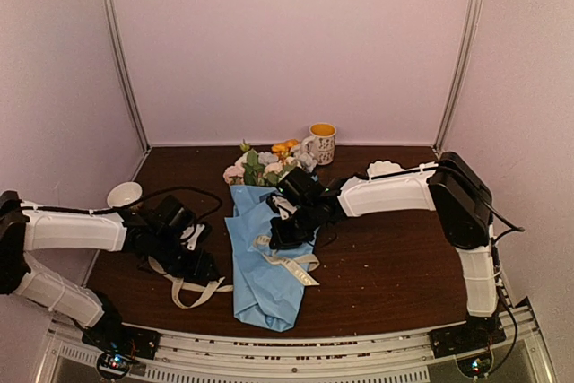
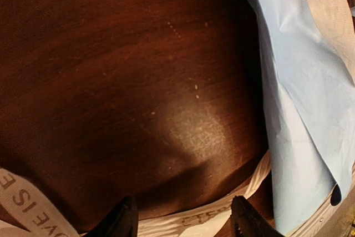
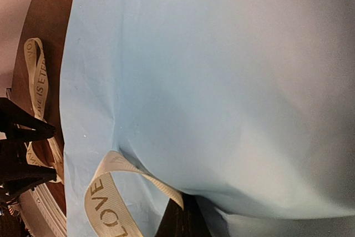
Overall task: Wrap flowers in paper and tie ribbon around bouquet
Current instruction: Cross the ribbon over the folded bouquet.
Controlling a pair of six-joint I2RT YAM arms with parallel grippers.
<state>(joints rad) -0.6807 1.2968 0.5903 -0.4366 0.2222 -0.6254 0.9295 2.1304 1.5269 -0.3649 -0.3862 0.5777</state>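
On the bench: left claw, spread apart, above ribbon; right claw, closed, atop the paper-wrapped bouquet; mug behind.

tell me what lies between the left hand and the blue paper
The ribbon, lying on the dark table: it runs from the open left hand to the edge of the paper. The left wrist view shows it.

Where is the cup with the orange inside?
In the top view, the cup stands at the back of the table, by the wall, just right of the flowers.
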